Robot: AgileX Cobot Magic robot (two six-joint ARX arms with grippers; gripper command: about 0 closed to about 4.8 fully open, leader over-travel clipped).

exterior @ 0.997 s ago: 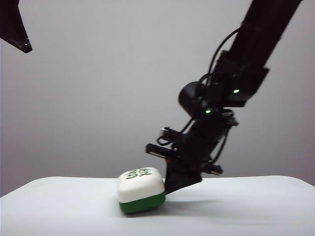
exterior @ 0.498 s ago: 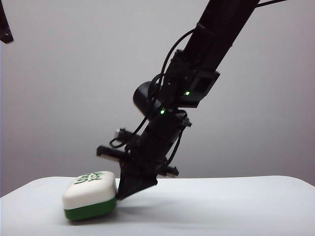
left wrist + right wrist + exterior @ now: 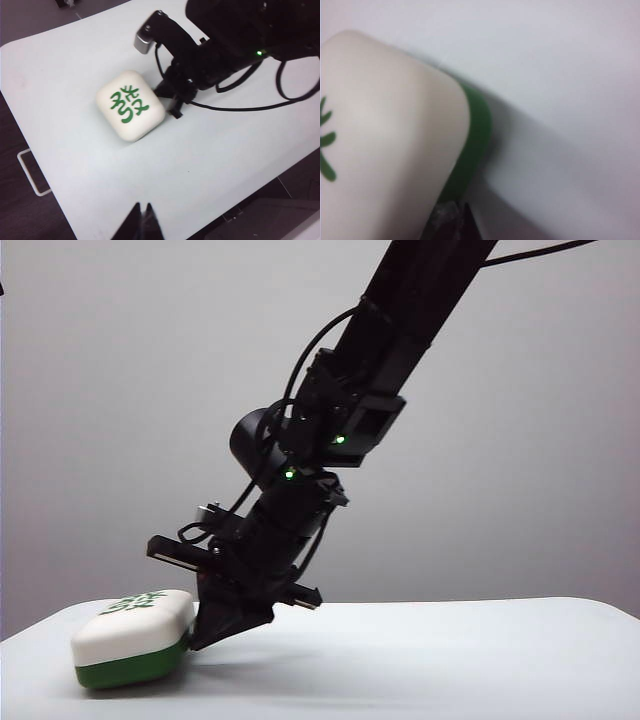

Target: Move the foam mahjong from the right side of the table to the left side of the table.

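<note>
Leaning low, the right gripper, fingers pressed together, touched the soft white-and-green foam mahjong near the white table's left edge. The left gripper hung above, fingers together.

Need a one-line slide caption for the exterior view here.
Right end effector pressed against the foam mahjong at the table's left end.

A lab-like test setup: bare white table against a plain grey backdrop.
</note>
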